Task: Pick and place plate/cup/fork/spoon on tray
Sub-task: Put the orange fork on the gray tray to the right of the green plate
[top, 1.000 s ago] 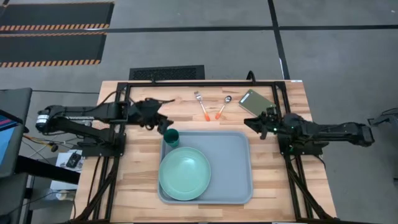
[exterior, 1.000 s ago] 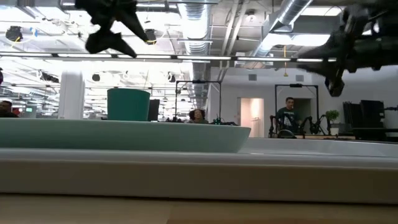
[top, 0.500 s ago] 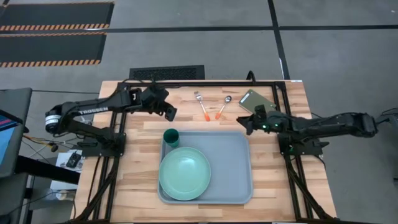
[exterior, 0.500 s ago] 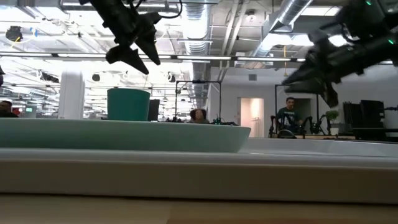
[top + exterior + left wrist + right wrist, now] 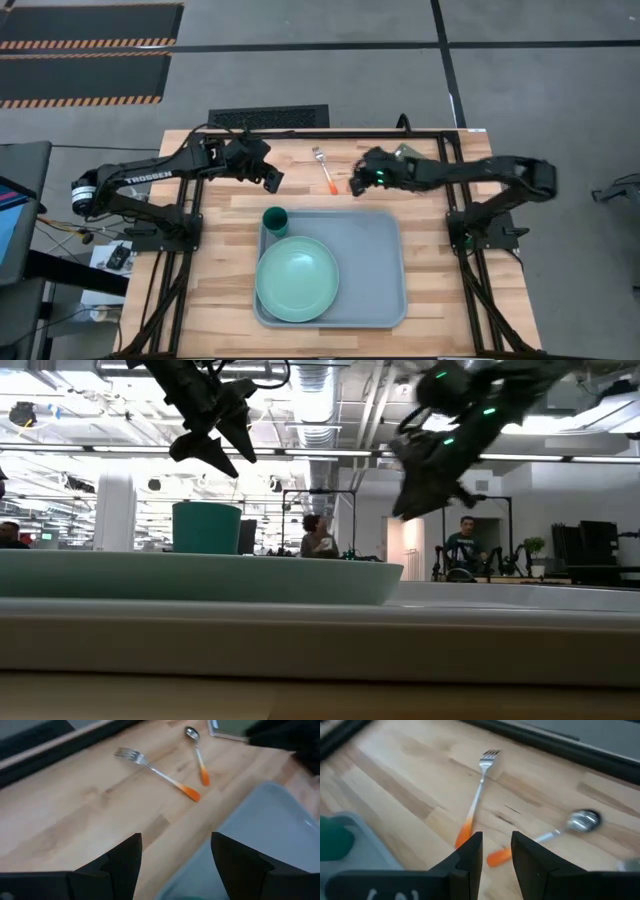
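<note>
High view: the plate (image 5: pixel 297 279) and cup (image 5: pixel 276 220) sit on the tray (image 5: pixel 380 260); the fork (image 5: pixel 323 168) and spoon (image 5: pixel 196 754) remain on the bench (image 5: pixel 220 280) near its far edge. The right tool (image 5: pixel 362 180), fingers narrowly parted and empty, hovers over the spoon; the left tool (image 5: pixel 272 178) waits half open nearby.

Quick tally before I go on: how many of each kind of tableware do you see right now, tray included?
plate: 1
cup: 1
fork: 1
spoon: 1
tray: 1
Total: 5
</note>
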Controlling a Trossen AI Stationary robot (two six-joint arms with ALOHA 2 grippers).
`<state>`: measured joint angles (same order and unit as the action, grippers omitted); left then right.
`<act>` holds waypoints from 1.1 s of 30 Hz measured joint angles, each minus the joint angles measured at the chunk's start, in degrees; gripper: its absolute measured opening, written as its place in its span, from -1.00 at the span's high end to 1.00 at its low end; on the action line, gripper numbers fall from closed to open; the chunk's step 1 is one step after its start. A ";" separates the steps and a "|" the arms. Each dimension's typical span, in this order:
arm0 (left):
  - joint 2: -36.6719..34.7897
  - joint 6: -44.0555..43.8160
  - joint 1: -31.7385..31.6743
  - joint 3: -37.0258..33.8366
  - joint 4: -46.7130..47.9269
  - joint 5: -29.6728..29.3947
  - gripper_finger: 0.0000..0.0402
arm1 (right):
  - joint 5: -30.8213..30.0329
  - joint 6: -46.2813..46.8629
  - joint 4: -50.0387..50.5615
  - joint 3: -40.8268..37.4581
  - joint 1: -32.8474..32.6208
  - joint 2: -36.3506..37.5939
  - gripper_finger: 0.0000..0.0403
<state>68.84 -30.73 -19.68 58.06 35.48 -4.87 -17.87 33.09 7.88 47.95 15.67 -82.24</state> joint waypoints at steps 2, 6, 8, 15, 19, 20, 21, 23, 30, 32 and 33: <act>0.00 0.04 0.00 0.00 0.05 1.78 -0.11 | 1.01 -0.58 0.15 4.19 0.42 -5.33 0.36; 0.00 0.57 0.04 0.00 0.03 2.65 -0.11 | 1.29 -1.78 3.63 13.37 1.03 -15.05 0.36; 0.00 1.19 0.02 0.00 -0.02 2.64 -0.11 | 1.40 -2.85 6.51 18.15 1.46 -19.32 0.36; 0.00 3.09 0.04 -0.02 0.01 2.63 -0.11 | 1.62 -3.85 15.82 31.75 1.79 -31.29 0.36; 0.00 3.83 0.02 -0.02 0.03 2.54 -0.11 | 2.19 -4.08 19.72 36.88 1.78 -35.92 0.36; 0.00 4.13 0.02 -0.02 0.01 2.52 -0.11 | 2.19 -4.08 20.85 37.95 1.80 -37.04 0.36; 0.00 4.36 0.02 -0.02 0.01 2.52 -0.11 | 2.31 -4.04 21.68 38.92 1.87 -38.00 0.36; 0.01 4.62 0.02 -0.02 0.01 2.53 -0.11 | 2.48 -3.54 23.98 40.60 2.14 -39.66 0.36; 0.01 5.00 0.02 -0.04 -0.07 2.02 -0.11 | 5.93 -3.10 25.03 43.79 2.55 -43.99 0.37; 0.00 5.01 0.02 -0.04 -0.08 1.97 -0.11 | 6.00 -2.49 25.07 43.84 2.48 -44.63 0.40; 0.00 5.01 0.02 -0.04 -0.08 1.95 -0.11 | 5.94 -2.02 25.20 43.94 2.48 -44.86 0.43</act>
<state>68.84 -25.71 -19.66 58.02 35.40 -2.92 -11.92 31.07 33.09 91.89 18.15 -127.10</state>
